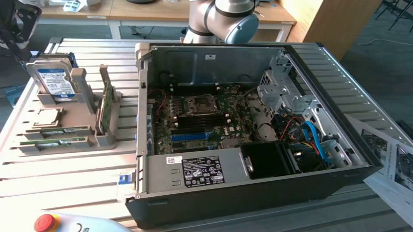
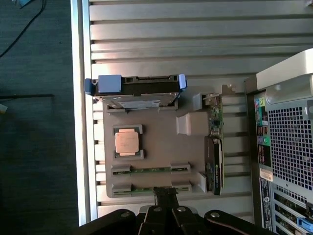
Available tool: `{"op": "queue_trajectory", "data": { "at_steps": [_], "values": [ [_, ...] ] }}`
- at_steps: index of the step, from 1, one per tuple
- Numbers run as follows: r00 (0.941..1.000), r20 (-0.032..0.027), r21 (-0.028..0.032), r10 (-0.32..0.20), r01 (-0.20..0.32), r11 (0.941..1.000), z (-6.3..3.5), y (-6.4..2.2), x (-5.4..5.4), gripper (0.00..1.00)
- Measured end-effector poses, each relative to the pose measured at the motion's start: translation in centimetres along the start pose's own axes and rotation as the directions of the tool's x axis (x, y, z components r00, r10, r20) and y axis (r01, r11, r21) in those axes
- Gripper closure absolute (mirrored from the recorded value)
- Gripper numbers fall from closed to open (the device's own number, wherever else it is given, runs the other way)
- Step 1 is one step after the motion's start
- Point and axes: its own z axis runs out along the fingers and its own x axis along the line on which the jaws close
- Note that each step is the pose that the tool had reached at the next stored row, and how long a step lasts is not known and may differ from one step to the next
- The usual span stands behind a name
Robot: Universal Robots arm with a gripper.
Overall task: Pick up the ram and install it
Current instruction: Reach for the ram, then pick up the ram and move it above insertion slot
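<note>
On slatted metal worktop (image 1: 77, 174) (image 2: 171, 29): open PC case (image 1: 258, 193) (image 2: 288, 147) lying on its side, motherboard (image 1: 200, 121) exposed. Just beside it, on the exterior view's left: grey fixture tray (image 1: 79, 112) (image 2: 161, 147). In the tray: hard drive (image 1: 55, 79) (image 2: 139, 90) on edge, processor (image 1: 48, 117) (image 2: 128, 143) flat, expansion card (image 1: 105, 108) (image 2: 214, 147) on edge nearest the case. Ram (image 1: 57, 131) (image 2: 150, 170) on edge in its slot next to processor. Second ram stick (image 1: 51, 144) (image 2: 139, 189) in parallel slot at tray's outer edge. Tool (image 2: 166, 192) pinched fully closed, gripping nothing, hovering well above tray, tips lined up over second ram stick. Robot arm (image 1: 226, 19) behind the case.
</note>
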Motion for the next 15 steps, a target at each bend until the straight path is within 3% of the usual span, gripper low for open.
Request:
{"op": "queue_trajectory", "data": {
  "at_steps": [15],
  "values": [
    [1.0, 0.0001, 0.0, 0.0, 0.0, 1.0, -0.02, -0.52, -0.04, 0.89]
  ]
}}
